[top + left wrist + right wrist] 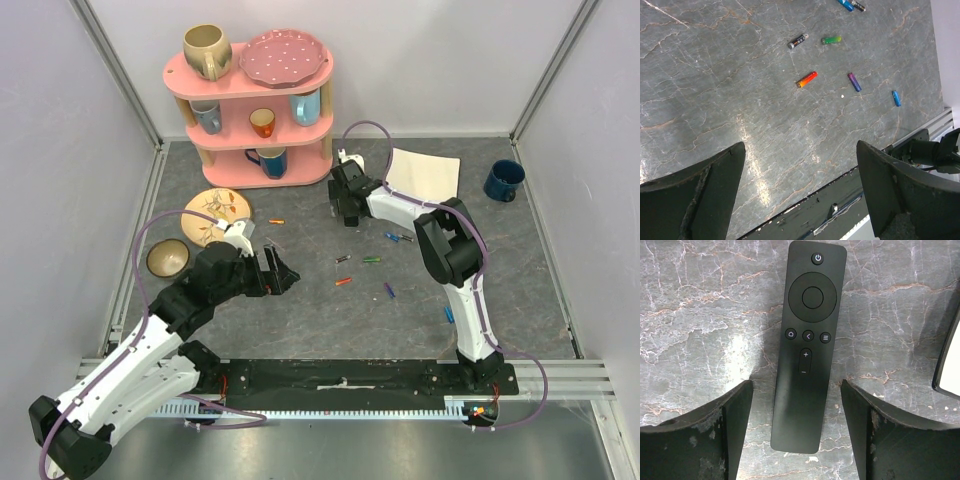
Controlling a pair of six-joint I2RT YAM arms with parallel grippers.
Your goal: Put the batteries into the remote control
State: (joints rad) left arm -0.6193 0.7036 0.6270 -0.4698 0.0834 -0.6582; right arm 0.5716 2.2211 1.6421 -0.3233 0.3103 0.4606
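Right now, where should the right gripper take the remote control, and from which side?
The remote control lies flat, buttons up, its narrow width inside the open right gripper. Take it across the long edges on the plain lower half, coming down at a slant.

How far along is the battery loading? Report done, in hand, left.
Done: nothing visible; the batteries lie scattered on the table. In hand: the right hand, open, straddles the remote control, which lies buttons up, not yet gripped. The left hand hovers open and empty. Left: picking up the remote and loading batteries.

Bright, sharp, overhead glare on tabletop [752, 150]
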